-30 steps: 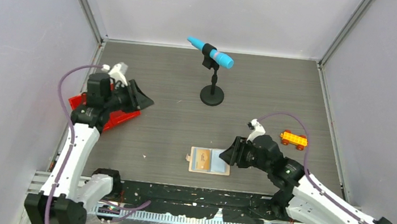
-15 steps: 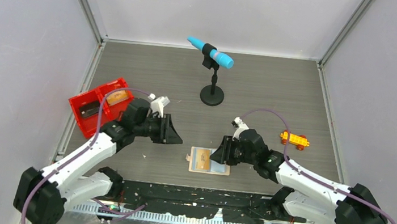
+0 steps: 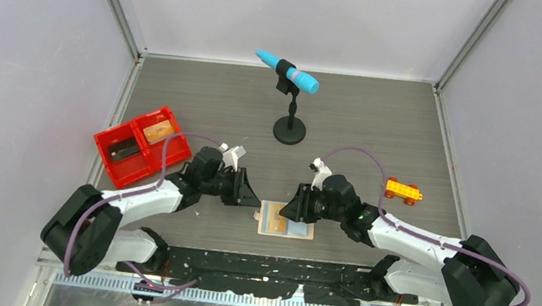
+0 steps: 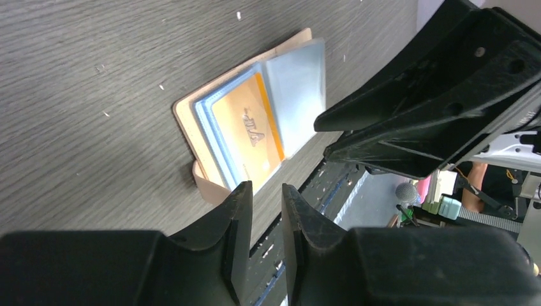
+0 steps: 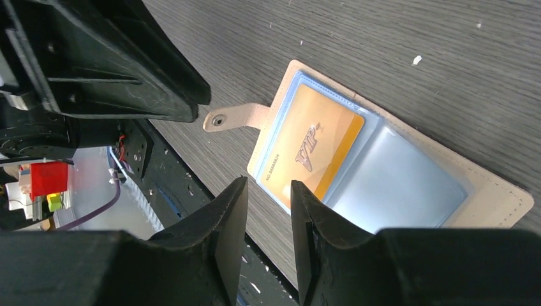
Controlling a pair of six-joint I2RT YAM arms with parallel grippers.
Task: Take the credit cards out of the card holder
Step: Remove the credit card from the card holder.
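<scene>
The tan card holder (image 3: 303,233) lies open near the table's front edge, tab (image 5: 233,118) to the left. An orange credit card (image 5: 312,150) (image 4: 249,134) marked VIP sits in its left clear sleeve. The right sleeve (image 5: 395,185) looks empty. My left gripper (image 3: 251,194) (image 4: 266,191) hovers just left of the holder, jaws narrowly open with nothing between them. My right gripper (image 3: 287,206) (image 5: 269,188) hangs over the holder's middle and far edge. Its jaws are also slightly open and hold nothing. The two grippers face each other closely.
A red two-compartment tray (image 3: 110,137) at the left holds a tan card (image 3: 161,131) and a dark card (image 3: 122,150). A blue microphone on a black stand (image 3: 289,129) stands behind. An orange toy car (image 3: 402,190) sits at the right.
My left arm swung from the red tray down to the holder's left side. The right gripper slid left over the holder. Both jaws narrowed.
</scene>
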